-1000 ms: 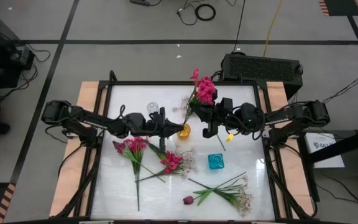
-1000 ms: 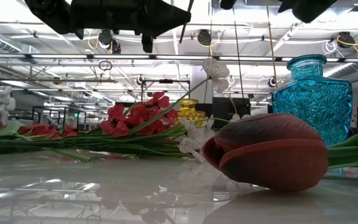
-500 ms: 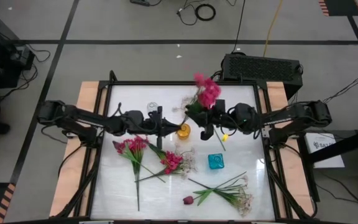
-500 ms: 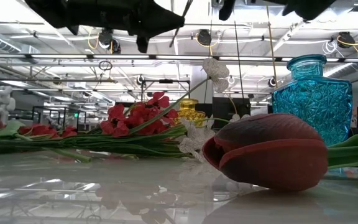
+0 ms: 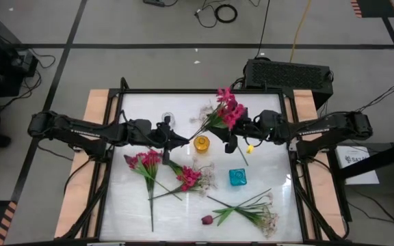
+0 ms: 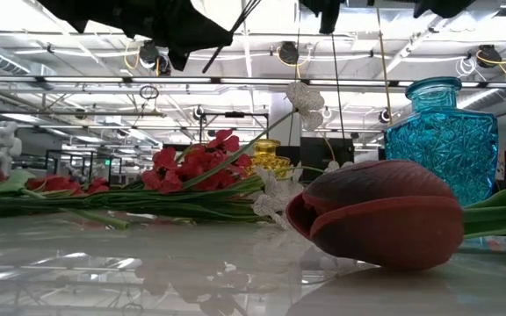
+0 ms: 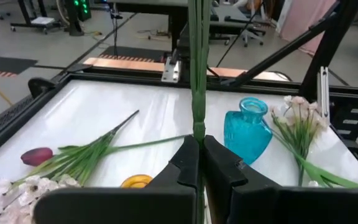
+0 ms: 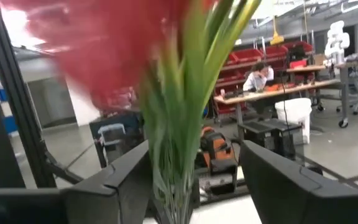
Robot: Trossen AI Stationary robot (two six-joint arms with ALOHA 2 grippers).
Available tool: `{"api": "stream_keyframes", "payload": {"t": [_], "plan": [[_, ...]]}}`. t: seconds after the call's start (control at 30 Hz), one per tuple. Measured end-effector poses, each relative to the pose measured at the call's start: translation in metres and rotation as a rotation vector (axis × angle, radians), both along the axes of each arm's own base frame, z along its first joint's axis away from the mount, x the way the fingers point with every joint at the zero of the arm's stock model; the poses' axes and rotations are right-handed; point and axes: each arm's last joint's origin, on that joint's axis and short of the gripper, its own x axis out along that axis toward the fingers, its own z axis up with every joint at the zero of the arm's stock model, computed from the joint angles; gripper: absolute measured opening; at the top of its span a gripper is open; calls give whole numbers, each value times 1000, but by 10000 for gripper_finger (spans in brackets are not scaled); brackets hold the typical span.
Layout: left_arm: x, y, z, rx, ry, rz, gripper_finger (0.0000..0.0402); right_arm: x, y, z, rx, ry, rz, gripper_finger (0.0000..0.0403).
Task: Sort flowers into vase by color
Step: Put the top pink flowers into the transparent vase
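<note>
Held up beside the yellow vase (image 5: 202, 143) near desk centre, a magenta-pink sprig (image 5: 227, 111) leans up and to the right, blossoms above the far half of the desk (image 5: 265, 102). Right gripper (image 5: 230, 136) sits just right of the vase; right wrist view shows its fingers (image 8: 114, 186) spread wide w/ the green stems (image 8: 176, 155) between them, not pinched. Left gripper (image 5: 170, 141) is just left of the vase, fingers (image 7: 188, 163) shut tight on a single green stem (image 7: 197, 68) running straight up from them; its bloom is out of view.

Loose stock on desk: two magenta-pink sprigs (image 5: 147, 162) lying near-left, blooms toward centre, one mixed w/ white blossoms (image 5: 206, 171). A white sprig bundle (image 5: 262, 213) lies near-right, w/ a maroon tulip bud (image 5: 207, 220) at its left end. In the low view the tulip bud (image 6: 376, 215) fills the foreground.

Blue glass vase (image 5: 237, 178) stands right of centre, nearer than the yellow one, no stems in it. Clear vase (image 5: 167, 118) stands far-left of the yellow one.
</note>
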Motion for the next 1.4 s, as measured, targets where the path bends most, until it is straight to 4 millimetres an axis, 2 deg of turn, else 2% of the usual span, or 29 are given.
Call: {"api": "stream_keyframes", "payload": {"t": [0.2,0.33,0.43,0.57,0.8,0.9,1.03,1.27,1.4], "plan": [[0,0,-1,2,14,0,9,12,0,-13,-8,17,20,228],[-1,0,-3,2,35,0,9,12,0,-11,-35,-2,14,227],[-1,0,-3,2,34,0,9,12,0,-10,-42,-13,13,212],[-1,0,-3,2,34,0,9,12,0,-9,-43,-21,13,165],[-1,0,-3,22,32,8,13,12,1,-10,-43,-15,14,48],[-1,1,-3,28,32,30,30,12,1,-10,-44,-15,13,12],[-1,1,-3,11,31,44,65,12,0,-11,-32,-3,15,16],[-6,1,-2,-17,58,58,149,9,0,-12,-33,52,12,5],[-13,3,1,-5,74,104,176,4,1,-8,-44,60,10,7]]}}
